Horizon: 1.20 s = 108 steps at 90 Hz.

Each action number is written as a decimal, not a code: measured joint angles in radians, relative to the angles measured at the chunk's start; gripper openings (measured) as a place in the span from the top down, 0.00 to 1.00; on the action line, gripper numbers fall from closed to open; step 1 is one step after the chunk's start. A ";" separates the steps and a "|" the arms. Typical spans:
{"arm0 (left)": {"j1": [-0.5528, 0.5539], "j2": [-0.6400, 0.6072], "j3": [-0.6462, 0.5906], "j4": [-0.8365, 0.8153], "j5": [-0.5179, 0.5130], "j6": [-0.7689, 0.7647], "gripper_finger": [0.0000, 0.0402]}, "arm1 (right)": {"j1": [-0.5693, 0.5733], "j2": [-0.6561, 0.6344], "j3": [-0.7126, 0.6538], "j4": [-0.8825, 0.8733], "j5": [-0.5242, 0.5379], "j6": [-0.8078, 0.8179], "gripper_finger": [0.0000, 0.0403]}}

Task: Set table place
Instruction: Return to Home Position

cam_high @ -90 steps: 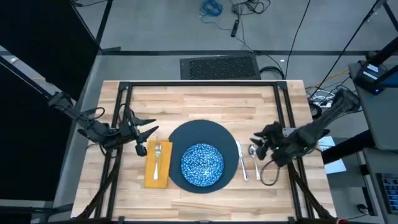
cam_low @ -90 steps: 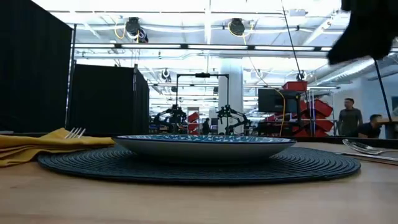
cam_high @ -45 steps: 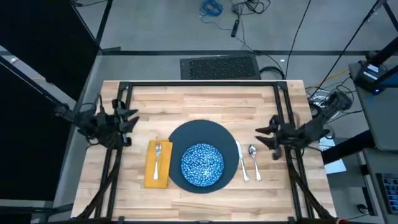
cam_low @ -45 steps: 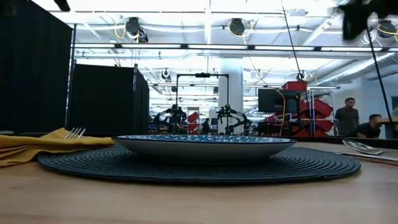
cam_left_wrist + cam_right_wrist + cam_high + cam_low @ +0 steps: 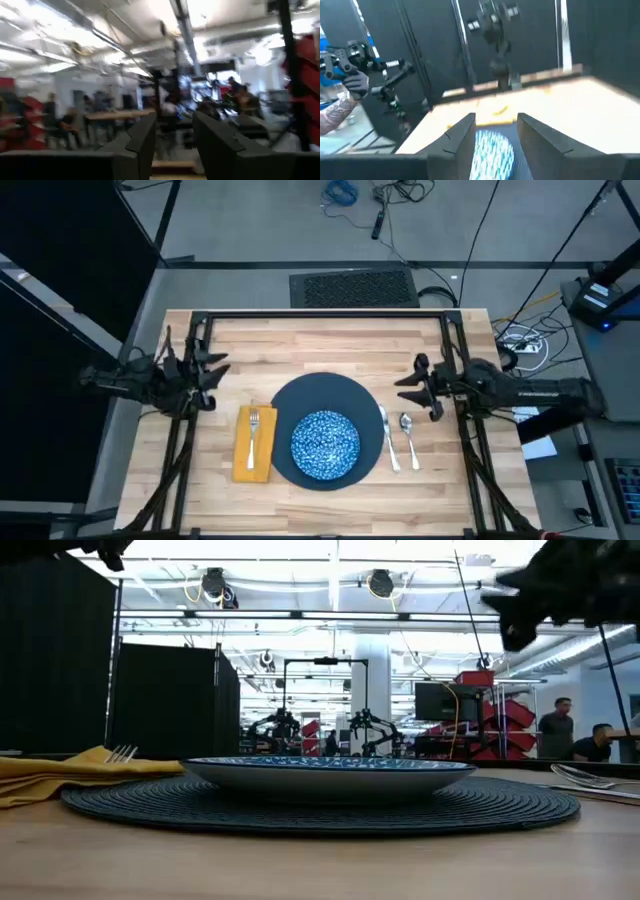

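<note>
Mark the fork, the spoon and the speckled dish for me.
fork (image 5: pixel 253 430), high view, middle of its handle.
spoon (image 5: pixel 405 421), high view, its bowl.
speckled dish (image 5: pixel 325 444), high view, its centre.

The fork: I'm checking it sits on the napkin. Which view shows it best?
The high view: the fork lies whole on the yellow napkin, left of the plate. The low view shows only its tines above the napkin. In neither wrist view can it be made out.

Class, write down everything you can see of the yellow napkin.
The napkin is mustard-yellow cloth, folded into a long rectangle, lying flat on the pale wood table just left of the dark round placemat. A silver fork lies lengthwise on it, tines toward the far side. The low view shows soft rumpled folds.
</note>
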State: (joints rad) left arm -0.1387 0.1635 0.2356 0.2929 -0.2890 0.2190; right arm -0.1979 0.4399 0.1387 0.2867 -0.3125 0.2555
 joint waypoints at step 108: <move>-0.250 -0.163 -0.165 -0.219 -0.448 -0.130 0.71 | 0.344 -0.105 -0.127 -0.085 0.621 -0.124 0.76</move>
State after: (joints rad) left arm -0.3885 0.0002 0.0706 0.0737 -0.7369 0.0885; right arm 0.1459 0.3351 0.0120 0.2019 0.3083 0.1311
